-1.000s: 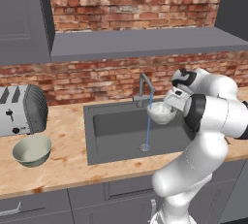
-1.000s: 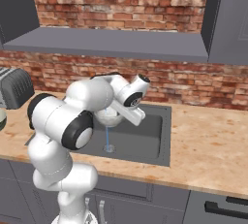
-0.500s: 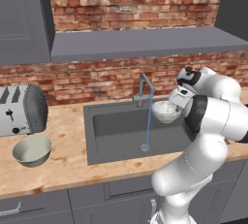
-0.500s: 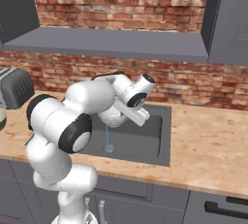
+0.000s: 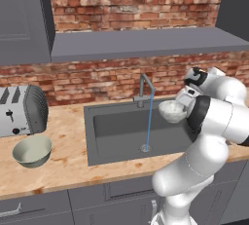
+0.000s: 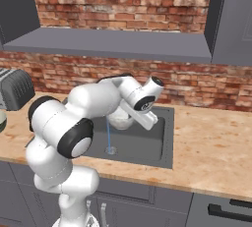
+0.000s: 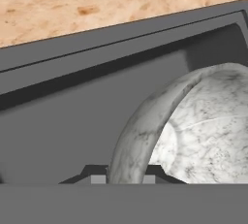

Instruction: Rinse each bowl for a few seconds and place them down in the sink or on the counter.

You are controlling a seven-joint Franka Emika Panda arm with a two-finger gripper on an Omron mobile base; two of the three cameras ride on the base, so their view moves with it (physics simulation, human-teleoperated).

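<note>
I am watching the arm bending up from the base and folding forward over the right part of the sink [image 5: 116, 121], its wrist turned so the hand is pointing back toward the tap [image 5: 147, 86]. The gripper [image 5: 181, 106] is clamping the rim of the speckled bowl [image 5: 171, 110], holding it above the basin just to the right of the thin stream of water [image 5: 147, 124] that is falling from the tap to the drain [image 5: 145, 148]. In the hand view the speckled bowl [image 7: 193, 126] is roughly upright, its rim running down between the fingertips [image 7: 98, 180], and its pale marbled inside is showing on the right.

In the right base view the forearm and elbow are covering most of the bowl [image 6: 119, 120], and I am seeing just a grey-white curve of it under the wrist; the gripper itself is visible there. In the left base view the fingers are too small for me to make out apart from the hand.

The other bowl [image 5: 32, 151], cream inside and grey-green outside, is sitting upright on the counter [image 5: 63, 163] left of the sink, just in front of the toaster [image 5: 21, 110].
</note>
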